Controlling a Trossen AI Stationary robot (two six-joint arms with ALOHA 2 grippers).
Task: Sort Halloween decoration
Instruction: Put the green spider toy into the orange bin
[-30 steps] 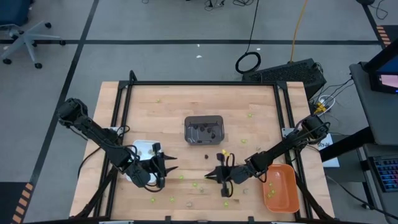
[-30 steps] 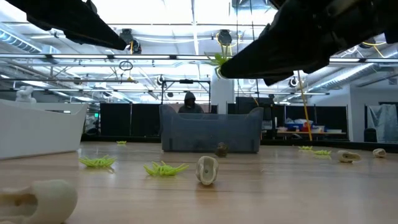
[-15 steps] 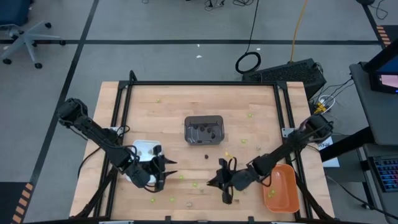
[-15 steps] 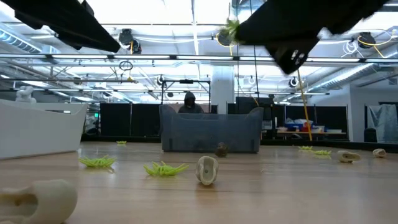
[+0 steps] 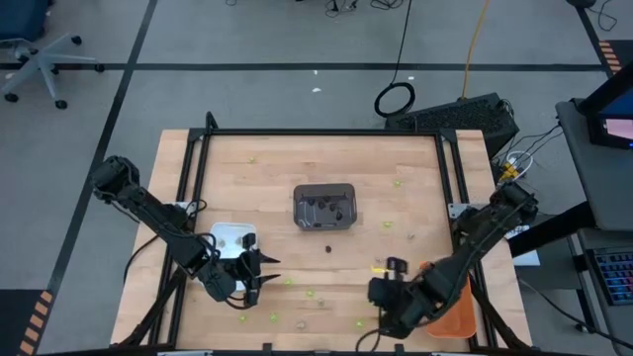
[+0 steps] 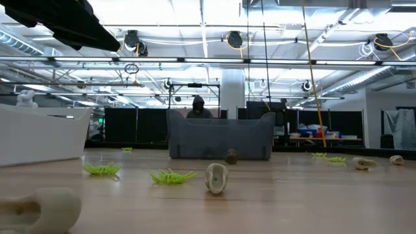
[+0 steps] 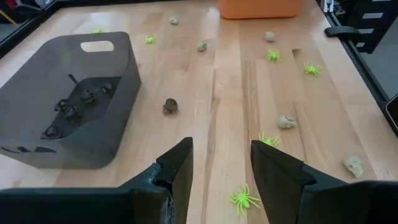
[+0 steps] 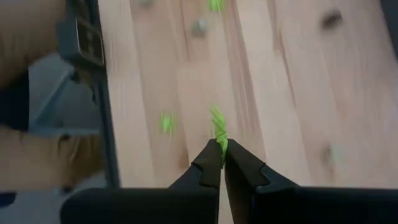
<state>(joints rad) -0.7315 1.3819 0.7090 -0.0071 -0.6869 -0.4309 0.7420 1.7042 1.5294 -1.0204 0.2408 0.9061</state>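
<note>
Two dark arms over the wooden worktop (image 5: 297,158). Right hand (image 8: 221,163) clenched on one lime-green plastic spider (image 8: 218,132), legs sticking out past the fingertips. Since a second ago this arm has swung from lower centre of the high view toward the lower right, wrist now just beside the orange rectangular plastic tray (image 5: 457,322), and it has left the low view entirely. Judgement: spider is in transit to the orange tray, drop not yet made

Left hand (image 7: 221,163) released, fingers apart, nothing between them, unmoved at lower left by the white rectangular tray (image 5: 226,235)

Counts, left wrist view: dark grey plastic tray (image 7: 118,118) holds about five dark brown-black trinkets (image 7: 73,113); one more loose (image 7: 170,106); six loose green spiders; five pale tan skull-like pieces (image 7: 286,122)
</note>
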